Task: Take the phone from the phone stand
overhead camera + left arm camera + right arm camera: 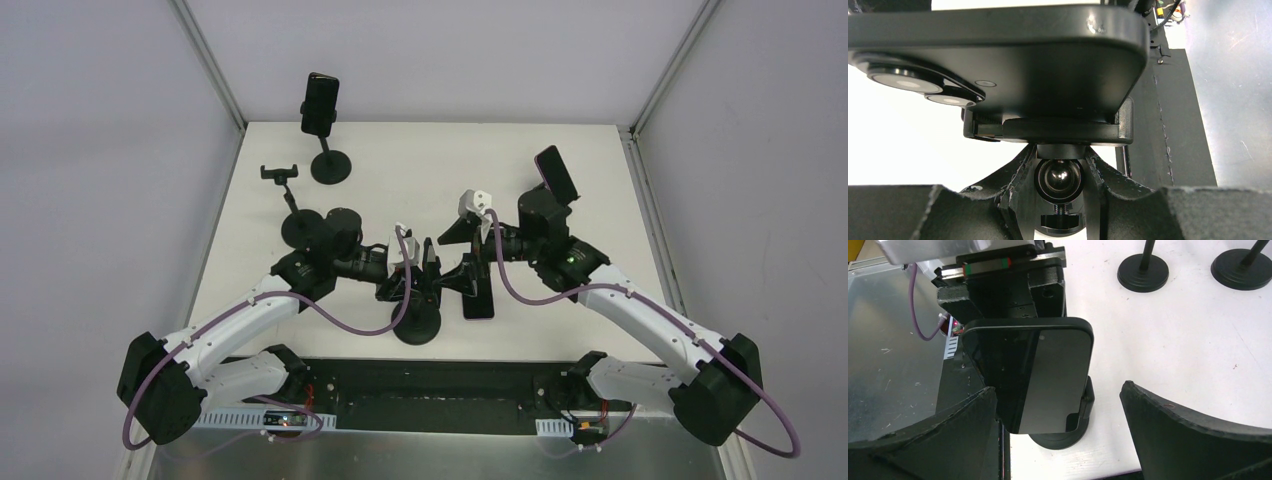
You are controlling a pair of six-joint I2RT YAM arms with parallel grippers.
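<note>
At the far left corner of the worktop (pixel 420 190), a spare stand (pixel 331 165) is holding a dark handset (pixel 320 105) upright. Just nearer than it, an empty stand (pixel 299 228) is standing beside the left arm.

That arm is reaching in from the near left corner towards the middle of the near edge. There the left gripper (pixel 412 272) is pinching the phone stand (pixel 417 325). In the left wrist view its fingers (pixel 1013 200) are pressing in on either side of the ball joint (pixel 1058 177), just under the cradle (pixel 1048 131).

The phone (pixel 478 298) is sitting clamped in that cradle, above the stand's round base near the middle of the near edge. It is lying crosswise over the left fingers, with its camera lenses (pixel 908 82) showing on its underside.

The right gripper (pixel 462 275) is facing the phone from the other side with its jaws spread wide. In the right wrist view its fingers (pixel 1178 435) are flanking the phone's glossy face (pixel 1033 370), with bare worktop showing between the phone and the finger on the right of that view. On the other side the dark finger and the dark phone are overlapping, so contact there is hard to judge. It looks like a narrow gap.

Towards the right edge, beyond the right arm, another handset (pixel 557 172) is leaning at a tilt, its support hidden behind the arm.
</note>
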